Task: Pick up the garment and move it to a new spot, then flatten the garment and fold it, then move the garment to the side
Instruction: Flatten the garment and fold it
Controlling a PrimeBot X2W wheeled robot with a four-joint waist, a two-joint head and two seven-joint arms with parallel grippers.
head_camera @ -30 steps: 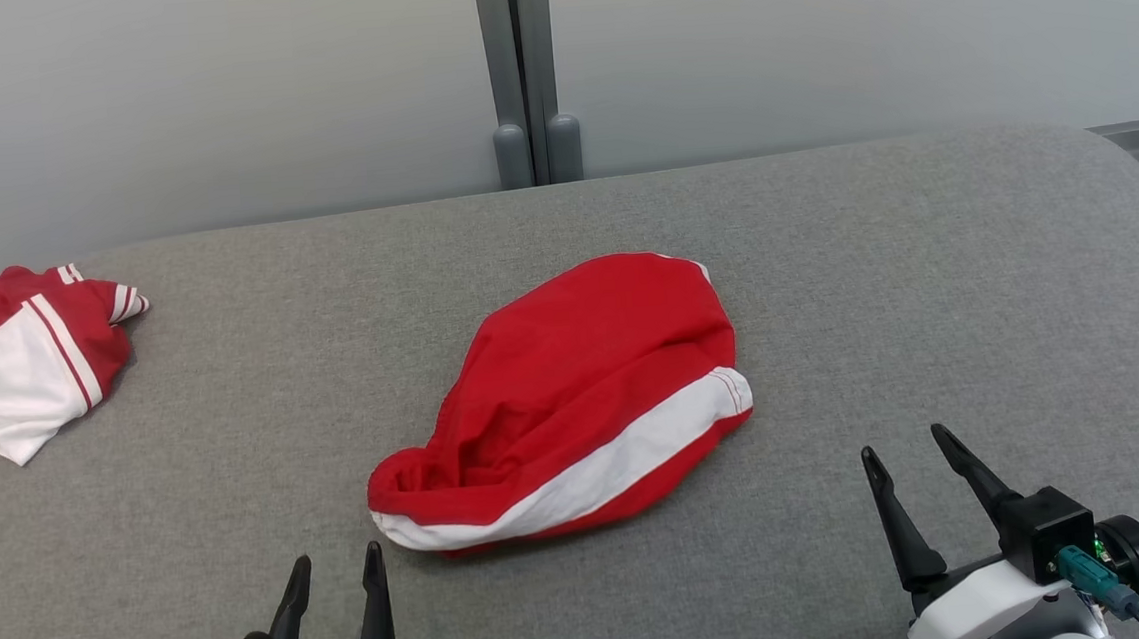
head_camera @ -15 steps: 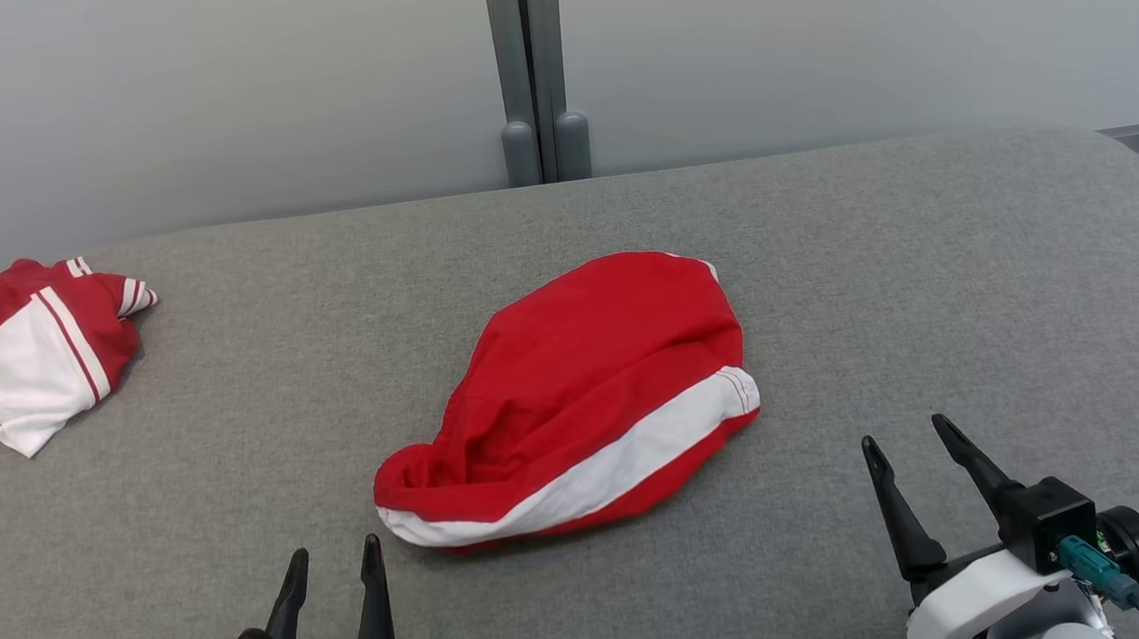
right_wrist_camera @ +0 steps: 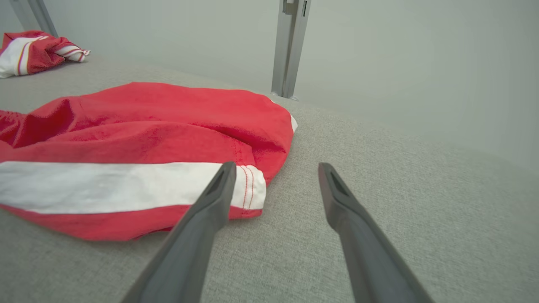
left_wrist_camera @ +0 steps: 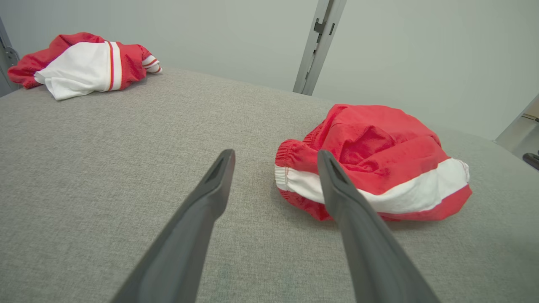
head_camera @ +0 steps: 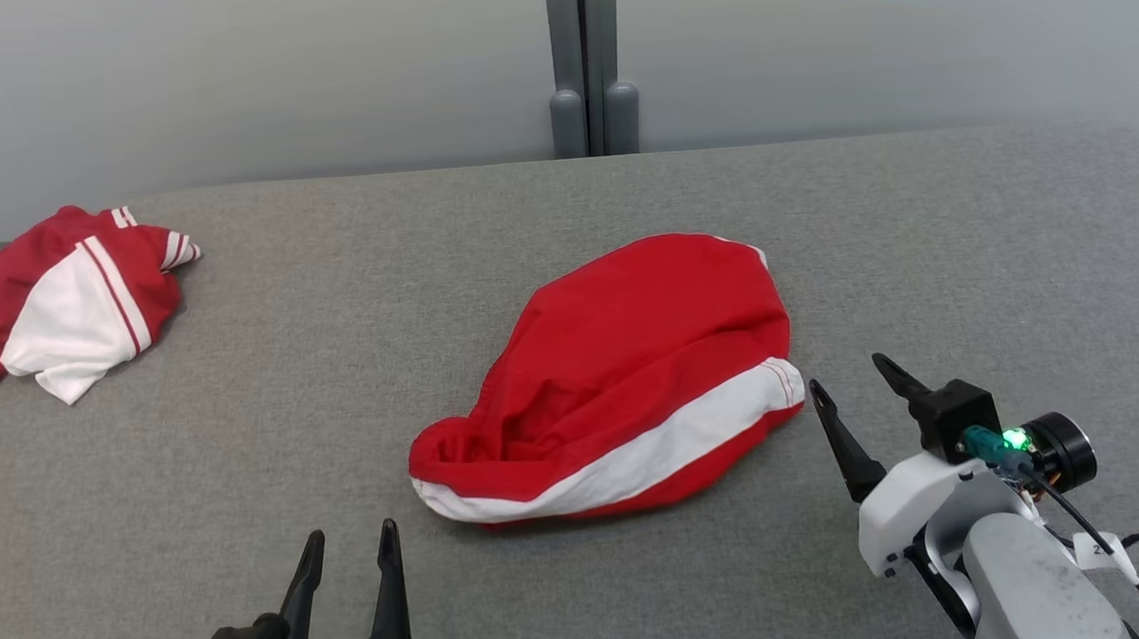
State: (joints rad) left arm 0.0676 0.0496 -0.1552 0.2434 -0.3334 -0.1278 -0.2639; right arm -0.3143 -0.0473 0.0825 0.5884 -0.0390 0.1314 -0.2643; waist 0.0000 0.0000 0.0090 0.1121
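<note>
A: Count of cloth on the grey padded surface (head_camera: 333,376)?

B: Two pieces, both red and white. One is a spare cloth, bunched at the far left corner near the back edge, with a white panel carrying a red stripe and striped cuffs on show. No chest print visible in that heap. The other is the garment, red with a white band (head_camera: 634,375), crumpled mid-surface with a gathered elastic edge at its near left end.

A: How far apart?

B: Well apart, with bare fabric between them.

A: Grippers?

B: Two, with four dark fingers in all. The left gripper (head_camera: 352,535) is at the lower left, jaws spread, nothing between them. It sits near the banded cloth's elastic end and isn't touching it. The right gripper (head_camera: 846,372) is also spread and empty, just beside the stitched right end of the white band. Can't tell if its nearer finger touches the cloth.

A: Either one near the far left cloth?

B: No. In the left wrist view that cloth (left_wrist_camera: 84,63) sits far up left, and in the right wrist view (right_wrist_camera: 29,50) it's tiny in the top left corner.

A: Anything else?

B: One grey post (head_camera: 586,58) behind the surface, against a pale wall. One green light is lit on the right wrist.
</note>
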